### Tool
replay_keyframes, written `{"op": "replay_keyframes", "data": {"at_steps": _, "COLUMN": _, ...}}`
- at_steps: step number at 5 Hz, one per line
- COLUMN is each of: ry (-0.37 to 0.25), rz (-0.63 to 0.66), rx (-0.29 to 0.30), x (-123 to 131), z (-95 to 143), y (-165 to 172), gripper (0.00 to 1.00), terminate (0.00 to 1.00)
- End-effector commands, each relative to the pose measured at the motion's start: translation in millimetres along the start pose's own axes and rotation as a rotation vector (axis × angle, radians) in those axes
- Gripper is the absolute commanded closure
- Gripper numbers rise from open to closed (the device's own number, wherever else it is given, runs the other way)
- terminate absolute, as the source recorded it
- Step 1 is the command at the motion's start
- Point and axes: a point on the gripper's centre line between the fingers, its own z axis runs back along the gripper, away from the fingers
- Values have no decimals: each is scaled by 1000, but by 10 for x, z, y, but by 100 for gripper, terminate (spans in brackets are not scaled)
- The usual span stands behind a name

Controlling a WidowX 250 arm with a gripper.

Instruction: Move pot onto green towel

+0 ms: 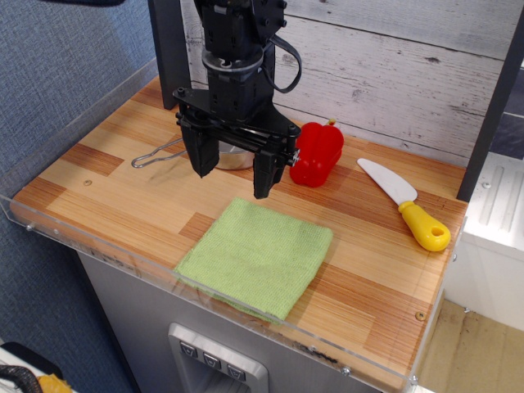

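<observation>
The gripper point(232, 173) hangs wide open with nothing in it, jaws pointing down, just behind the towel point(255, 256); the pot point(233, 155) sits on the table point(98, 172) further behind the towel, mostly hidden by the gripper, wire handle sticking out left; a red pepper point(316, 153) and a yellow-handled knife point(407, 205) lie behind the towel to the right, clear of it.

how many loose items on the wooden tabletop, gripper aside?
4: shiny steel pot behind the open black gripper, red bell pepper right of it, yellow-handled knife far right, light-green towel front. Pot partly hidden.
</observation>
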Motion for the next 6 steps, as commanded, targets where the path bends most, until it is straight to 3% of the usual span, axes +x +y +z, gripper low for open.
{"op": "replay_keyframes", "data": {"at_steps": 1, "ry": 0, "rz": 0, "rx": 0, "x": 0, "z": 0, "y": 0, "gripper": 0, "terminate": 0}}
{"op": "replay_keyframes", "data": {"at_steps": 2, "ry": -57, "rz": -43, "rx": 20, "x": 109, "z": -33, "y": -39, "gripper": 0, "terminate": 0}}
{"op": "replay_keyframes", "data": {"at_steps": 3, "ry": -223, "rz": -102, "rx": 2, "x": 369, "z": -60, "y": -81, "gripper": 0, "terminate": 0}}
{"op": "replay_keyframes", "data": {"at_steps": 4, "ry": -271, "rz": -105, "rx": -46, "x": 572, "z": -87, "y": -47, "gripper": 0, "terminate": 0}}
{"op": "replay_keyframes", "data": {"at_steps": 6, "ry": -215, "rz": -49, "rx": -89, "x": 862, "z": -372, "y": 232, "gripper": 0, "terminate": 0}}
